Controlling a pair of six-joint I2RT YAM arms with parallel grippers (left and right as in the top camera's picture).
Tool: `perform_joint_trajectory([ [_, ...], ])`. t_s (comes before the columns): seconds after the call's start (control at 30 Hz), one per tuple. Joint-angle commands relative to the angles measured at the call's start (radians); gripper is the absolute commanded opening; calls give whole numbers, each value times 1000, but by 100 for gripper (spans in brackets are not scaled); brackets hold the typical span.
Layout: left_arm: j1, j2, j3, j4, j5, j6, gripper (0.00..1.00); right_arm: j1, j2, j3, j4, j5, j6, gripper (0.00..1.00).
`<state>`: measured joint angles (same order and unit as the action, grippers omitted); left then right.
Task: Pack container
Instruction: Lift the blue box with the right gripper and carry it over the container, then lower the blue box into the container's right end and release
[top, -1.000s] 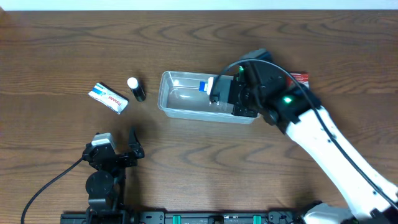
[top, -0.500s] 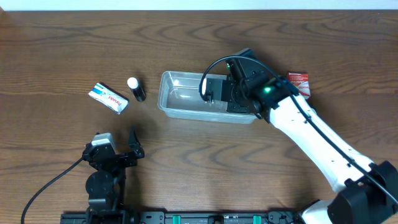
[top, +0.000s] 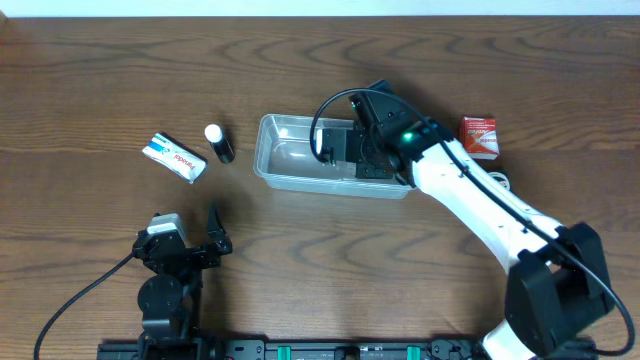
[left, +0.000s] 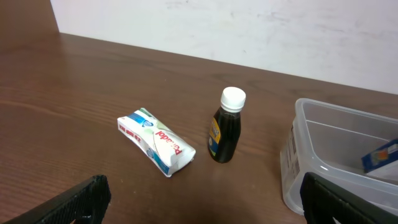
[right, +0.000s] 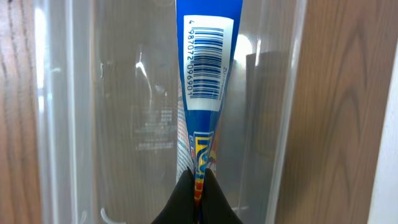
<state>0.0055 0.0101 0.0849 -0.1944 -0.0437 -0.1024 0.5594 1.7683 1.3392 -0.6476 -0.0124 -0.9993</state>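
The clear plastic container (top: 285, 152) lies at the table's middle; its left end also shows in the left wrist view (left: 323, 155). My right gripper (top: 345, 155) is inside its right half, shut on a blue packet with a barcode (right: 205, 68) that hangs over the container floor (right: 137, 112); the fingertips (right: 198, 186) pinch the packet's edge. A white packet (top: 175, 157) and a small dark bottle with a white cap (top: 218, 142) lie left of the container, also in the left wrist view (left: 155, 142) (left: 226, 127). My left gripper (top: 190, 240) is open and empty near the front edge.
A red packet (top: 479, 135) lies on the table right of the container. The right arm (top: 480, 210) stretches from the front right corner over the table. The table surface is dark wood (top: 100, 90).
My right gripper has moved left and lower into the container with the blue packet, uncovering the red packet. The left arm has not moved.
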Motion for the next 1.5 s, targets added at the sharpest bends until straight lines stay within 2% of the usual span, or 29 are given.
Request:
perform_joint_trajectory([
  [0.0, 5, -5, -16, -36, 10, 13, 98, 2, 22, 3, 16, -14, -12, 1],
  [0.9, 5, -5, -16, -36, 10, 13, 98, -69, 65, 2, 0, -15, -11, 1],
  [0.93, 5, -5, -16, -35, 10, 13, 98, -69, 65, 2, 1, -16, -11, 2],
  [0.97, 5, -5, -16, -35, 10, 13, 98, -69, 65, 2, 1, -16, -10, 9],
  [1.0, 5, -5, -16, -35, 10, 13, 98, -69, 65, 2, 1, -15, -6, 18],
  [1.03, 5, -5, -16, -36, 10, 13, 98, -69, 65, 2, 1, -16, -1, 32],
  [1.07, 5, -5, -16, -35, 10, 13, 98, -68, 65, 2, 1, -18, 0, 41],
  [1.1, 5, -5, -16, -36, 10, 13, 98, -68, 65, 2, 1, -19, 0, 45],
  [1.47, 5, -5, -16, -36, 10, 13, 98, -53, 64, 2, -34, -21, 19, 45],
])
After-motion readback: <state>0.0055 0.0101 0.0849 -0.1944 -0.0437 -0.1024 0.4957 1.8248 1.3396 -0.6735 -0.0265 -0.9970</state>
